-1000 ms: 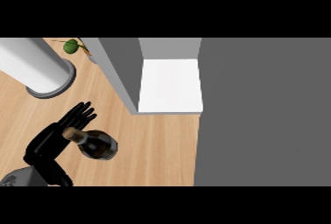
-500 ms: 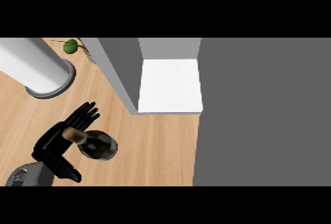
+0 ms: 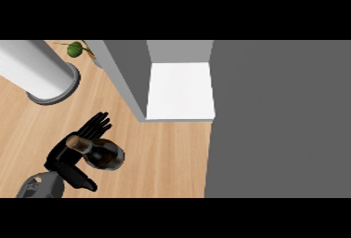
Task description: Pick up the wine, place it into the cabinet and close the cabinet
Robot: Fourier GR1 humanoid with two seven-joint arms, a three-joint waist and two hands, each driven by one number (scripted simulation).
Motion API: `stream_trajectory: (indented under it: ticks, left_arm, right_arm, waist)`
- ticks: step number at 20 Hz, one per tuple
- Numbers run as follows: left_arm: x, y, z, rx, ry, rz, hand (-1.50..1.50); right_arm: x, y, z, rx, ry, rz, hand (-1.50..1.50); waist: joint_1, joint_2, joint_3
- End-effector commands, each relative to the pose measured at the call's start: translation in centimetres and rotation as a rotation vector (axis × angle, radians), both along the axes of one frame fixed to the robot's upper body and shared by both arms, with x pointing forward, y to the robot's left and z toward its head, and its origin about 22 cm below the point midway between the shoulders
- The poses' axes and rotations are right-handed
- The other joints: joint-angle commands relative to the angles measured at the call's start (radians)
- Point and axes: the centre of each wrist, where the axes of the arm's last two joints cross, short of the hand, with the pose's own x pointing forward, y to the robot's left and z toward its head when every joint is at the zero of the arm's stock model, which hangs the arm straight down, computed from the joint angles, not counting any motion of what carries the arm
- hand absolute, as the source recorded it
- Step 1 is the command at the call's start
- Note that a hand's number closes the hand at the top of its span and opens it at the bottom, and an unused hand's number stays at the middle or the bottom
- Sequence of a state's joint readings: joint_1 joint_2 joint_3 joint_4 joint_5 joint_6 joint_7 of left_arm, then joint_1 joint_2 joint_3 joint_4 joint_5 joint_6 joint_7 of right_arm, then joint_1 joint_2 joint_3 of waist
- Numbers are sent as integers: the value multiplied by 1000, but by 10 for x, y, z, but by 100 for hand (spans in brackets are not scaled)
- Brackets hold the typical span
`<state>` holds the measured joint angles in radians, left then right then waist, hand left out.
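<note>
From the head view I see the wine bottle (image 3: 103,155) standing upright on the wooden surface (image 3: 165,158), low on the left side, seen almost straight down so that its dark round shoulder and brownish neck top are what show. My left hand (image 3: 68,151) comes in from the lower left on its grey forearm (image 3: 41,186) and lies against the bottle's left side. Its fingers (image 3: 96,124) are straight and spread, pointing up and to the right past the neck, while the thumb (image 3: 79,179) reaches out below the bottle toward the lower right; the bottle sits in the gap between them, and the palm looks to be touching it, though I cannot tell this for certain from above. The fingers are not curled round the glass. My right hand does not show at all. The cabinet (image 3: 130,79) stands further back, well apart from the bottle, its grey wall running diagonally and its white shelf (image 3: 182,90) open to view. A large grey cylinder (image 3: 37,69) stands at the upper left of the surface, and a small green plant (image 3: 79,48) peeks in beside it at the top edge.
</note>
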<state>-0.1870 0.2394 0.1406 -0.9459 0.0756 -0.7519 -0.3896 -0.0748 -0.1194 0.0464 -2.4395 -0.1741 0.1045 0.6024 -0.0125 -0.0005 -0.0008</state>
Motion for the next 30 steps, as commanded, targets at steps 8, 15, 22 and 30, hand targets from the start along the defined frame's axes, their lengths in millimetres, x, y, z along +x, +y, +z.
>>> stream_trajectory:
  ticks: [8,15,22,30]
  left_arm:
    - [-10,-11,-30,-77,0,-49,-150]
    - [5,-9,-28,-150,20,-81,150]
    - [10,-31,-21,-124,-23,-195,150]
    - [-10,-14,-23,-7,-207,42,150]
  right_arm:
    - [-25,-5,19,29,-58,34,-150]
    - [-20,-12,24,43,-68,40,-150]
    - [-20,-3,12,28,-39,43,-150]
    - [-27,-7,16,27,-37,38,-150]
  waist:
    - [2,1,0]
    - [-9,2,0]
    - [0,0,0]
    - [2,-3,0]
